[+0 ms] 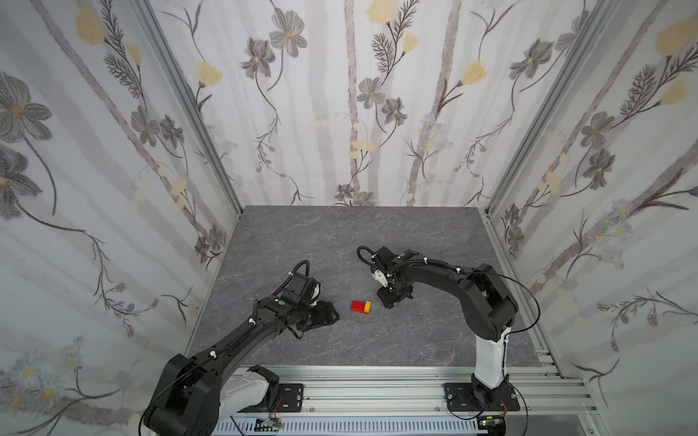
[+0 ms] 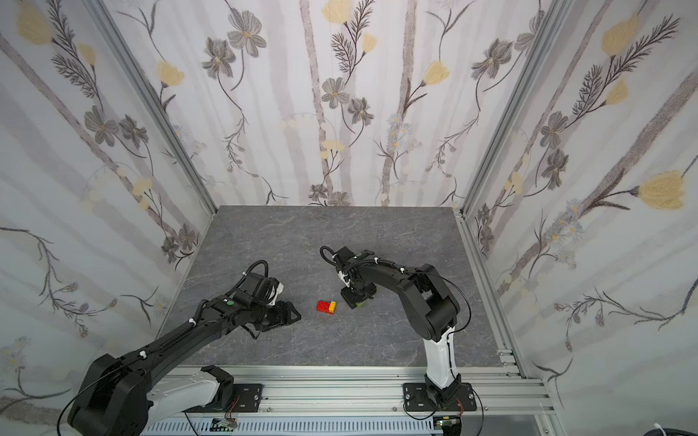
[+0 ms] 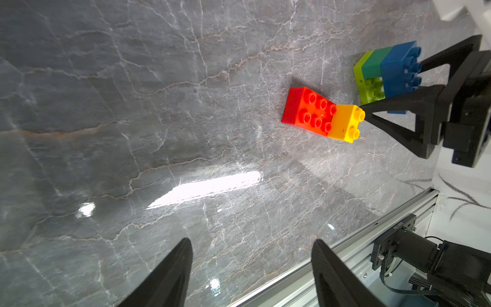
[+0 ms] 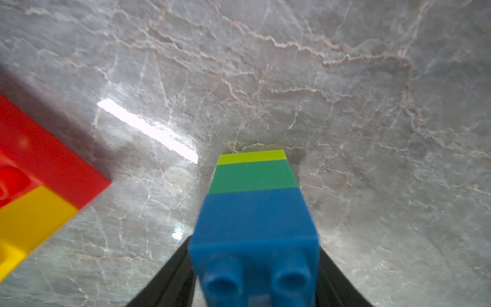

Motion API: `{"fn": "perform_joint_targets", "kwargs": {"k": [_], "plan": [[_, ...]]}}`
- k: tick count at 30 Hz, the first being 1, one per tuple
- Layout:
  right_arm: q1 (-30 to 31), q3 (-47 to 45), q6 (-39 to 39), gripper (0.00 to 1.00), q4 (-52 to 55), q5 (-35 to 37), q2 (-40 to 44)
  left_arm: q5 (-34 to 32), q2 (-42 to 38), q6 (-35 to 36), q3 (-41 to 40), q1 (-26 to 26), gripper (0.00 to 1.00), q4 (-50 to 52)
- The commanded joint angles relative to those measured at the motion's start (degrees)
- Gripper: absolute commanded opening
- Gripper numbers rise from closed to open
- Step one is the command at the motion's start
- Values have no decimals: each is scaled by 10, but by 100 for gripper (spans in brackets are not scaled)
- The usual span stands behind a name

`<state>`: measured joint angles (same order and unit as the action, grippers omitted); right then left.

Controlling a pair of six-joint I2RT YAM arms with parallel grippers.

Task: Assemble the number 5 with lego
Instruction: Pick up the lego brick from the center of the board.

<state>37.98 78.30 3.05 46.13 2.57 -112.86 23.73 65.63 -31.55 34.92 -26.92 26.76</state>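
Grey table [image 1: 302,234] below. My left gripper [image 3: 251,243]: spread wide, empty, off to side. My right gripper [image 1: 391,300]: closing around blue end of blue-green-lime stack [image 3: 382,74], lime end toward table. Red-yellow pair [image 3: 322,114] lies loose between grippers. Risk: my fingertip, close beside pair's yellow end, nudges it; unbraced pair slides, studs misalign.

Both top views look steeply down from high over the whole table [image 1: 340,234]; both wrist views sit close above it, sharing the red brick [image 3: 300,106].
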Motion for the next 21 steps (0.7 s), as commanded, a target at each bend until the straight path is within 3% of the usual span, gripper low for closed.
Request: {"fn": "perform_joint_targets", "kwargs": {"k": [1,18,21], "plan": [[-1,-4,10,59,0,0,-3,-3,-1,2,2,0,72,-2],[-13,-29,7,42,-10,-14,2,-7,1,0,1,0,71,-2],[-13,-30,7,35,-10,-14,7,-7,1,-1,0,0,71,-2]]}}
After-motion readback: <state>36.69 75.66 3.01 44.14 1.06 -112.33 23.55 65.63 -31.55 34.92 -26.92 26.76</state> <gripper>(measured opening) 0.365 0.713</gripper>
